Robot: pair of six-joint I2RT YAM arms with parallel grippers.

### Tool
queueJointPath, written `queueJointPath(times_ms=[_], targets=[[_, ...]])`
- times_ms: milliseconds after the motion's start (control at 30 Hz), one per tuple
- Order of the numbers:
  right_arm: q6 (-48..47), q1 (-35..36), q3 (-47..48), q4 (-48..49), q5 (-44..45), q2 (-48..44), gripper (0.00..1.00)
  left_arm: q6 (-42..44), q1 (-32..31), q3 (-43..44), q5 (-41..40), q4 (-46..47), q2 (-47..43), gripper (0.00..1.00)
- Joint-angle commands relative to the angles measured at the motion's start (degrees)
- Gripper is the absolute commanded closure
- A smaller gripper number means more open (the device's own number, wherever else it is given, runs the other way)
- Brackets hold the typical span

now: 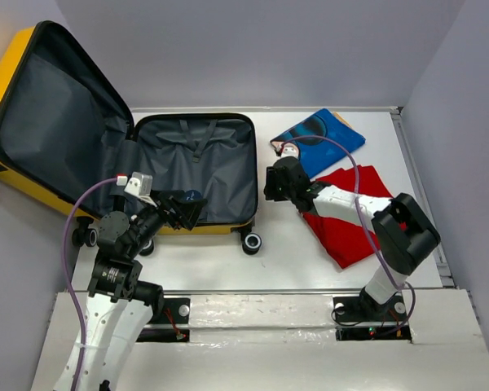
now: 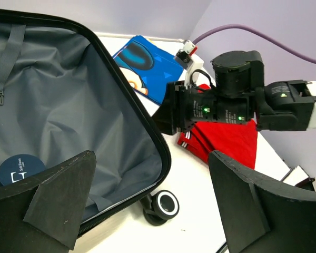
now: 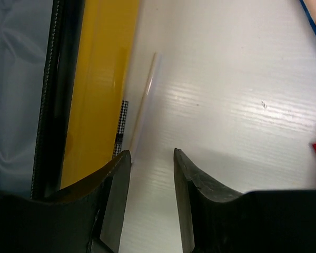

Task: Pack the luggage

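The luggage lies open on the white table, grey lining up, with its yellow lid leaning up at the left. A small dark round tin rests inside near the front wall. My left gripper hovers open over that front edge, nothing between its fingers. My right gripper sits low beside the case's right wall. In the right wrist view its jaws stand apart over bare table, next to the yellow shell, and hold nothing.
A folded blue printed garment lies at the back right, and a folded red garment lies under the right forearm. A black-and-white caster wheel sticks out at the case's front right corner. Grey walls close in the table.
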Motion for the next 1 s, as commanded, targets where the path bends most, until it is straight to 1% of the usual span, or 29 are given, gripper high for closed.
queueJointPath(times_ms=[0, 200, 367, 533, 567, 667, 733, 800, 867, 967], targets=[[3.6, -1.2, 1.3, 9.4, -3.1, 5.0, 0.56, 0.3, 0.4, 0.0, 1.6, 2.0, -0.6, 0.01], [4.9, -1.2, 2.1, 13.9, -5.2, 11.4, 0.57, 0.2, 0.4, 0.0, 1.8, 2.1, -1.3, 0.01], [6.1, -1.2, 2.4, 17.0, -6.5, 14.3, 0.57, 0.2, 0.4, -0.1, 2.1, 2.2, -1.5, 0.01], [5.5, -1.2, 1.7, 16.9, -5.7, 15.3, 0.57, 0.1, 0.4, -0.2, 2.6, 2.5, -1.6, 0.01], [5.0, -1.2, 1.6, 16.1, -5.4, 15.5, 0.57, 0.0, 0.4, -0.2, 2.6, 2.5, -1.7, 0.01], [2.1, -0.6, 3.2, 11.7, -3.2, 16.9, 0.65, 0.0, 0.4, -0.2, 2.6, 2.5, -2.0, 0.01], [-0.2, 0.8, 5.1, 8.1, 0.6, 17.6, 0.67, 0.2, 0.4, -0.2, 2.6, 2.5, -2.3, 0.01], [-1.2, 2.7, 6.4, 2.6, 5.0, 18.3, 0.74, 0.1, 0.4, -0.1, 2.6, 2.5, -2.8, 0.01], [-1.2, 4.0, 8.3, -3.9, 7.9, 18.6, 0.74, 0.3, 0.4, -0.1, 2.6, 2.5, -3.5, 0.01], [-0.5, 4.0, 8.6, -7.7, 11.5, 18.5, 0.75, 0.4, 0.4, 0.0, 2.6, 2.5, -4.5, 0.01]])
